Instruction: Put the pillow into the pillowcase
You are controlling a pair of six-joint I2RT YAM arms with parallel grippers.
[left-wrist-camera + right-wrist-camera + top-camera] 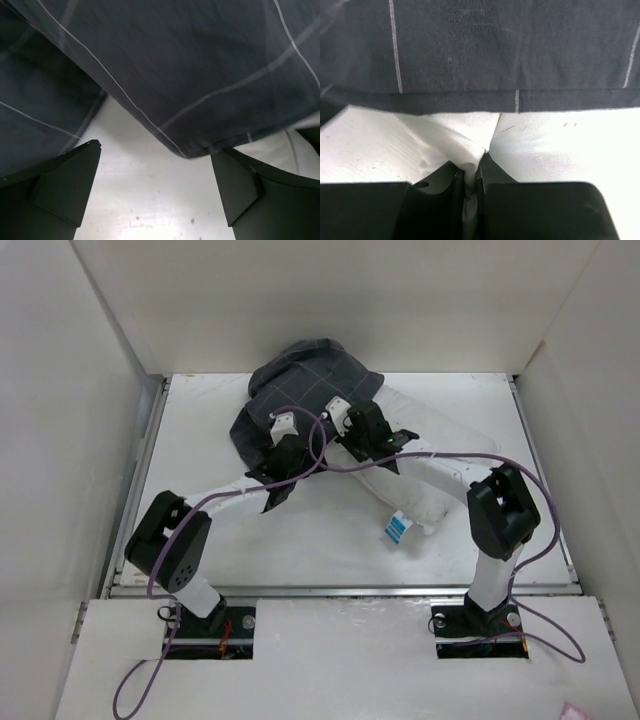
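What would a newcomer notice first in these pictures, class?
The dark checked pillowcase lies bunched at the far middle of the table, with the white pillow reaching out from under it toward the right. In the right wrist view, the right gripper pinches a fold of pillow fabric just below the pillowcase hem, while the left gripper stands open by the hem's edge.

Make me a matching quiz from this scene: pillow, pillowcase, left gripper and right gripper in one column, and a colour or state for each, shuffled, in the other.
Column one:
1 pillow
2 pillowcase
3 left gripper
4 right gripper

Column two:
A dark grey with a thin light grid
B shut, pinching white fabric
C white, one end under the dark cloth
D open, holding nothing

Pairs: 1-C, 2-A, 3-D, 4-B
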